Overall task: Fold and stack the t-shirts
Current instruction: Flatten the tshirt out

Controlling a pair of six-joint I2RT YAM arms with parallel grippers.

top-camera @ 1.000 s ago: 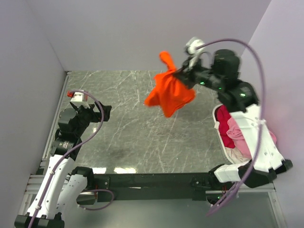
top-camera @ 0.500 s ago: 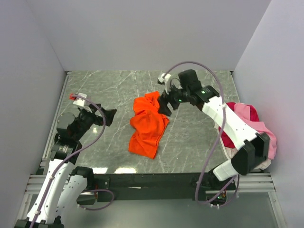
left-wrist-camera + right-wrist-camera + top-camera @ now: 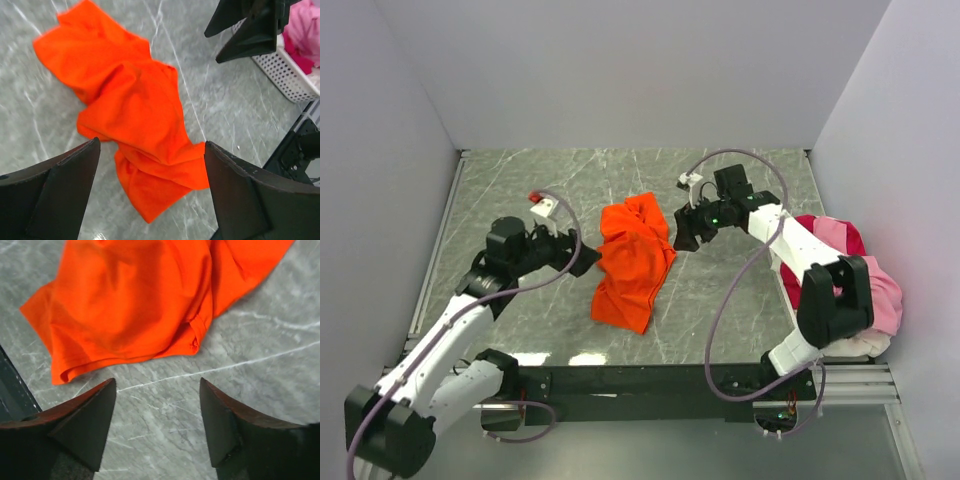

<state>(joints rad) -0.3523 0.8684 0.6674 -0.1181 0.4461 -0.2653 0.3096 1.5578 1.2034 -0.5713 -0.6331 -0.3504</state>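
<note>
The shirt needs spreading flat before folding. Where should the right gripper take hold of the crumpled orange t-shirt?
Probably the hemmed edge of the orange t-shirt nearest the right gripper, coming from above on that side: it lies flat and exposed, unlike the bunched middle.

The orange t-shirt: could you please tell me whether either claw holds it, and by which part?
Nothing is held. The left claw and right claw are both open; the orange t-shirt lies crumpled on the table.
</note>
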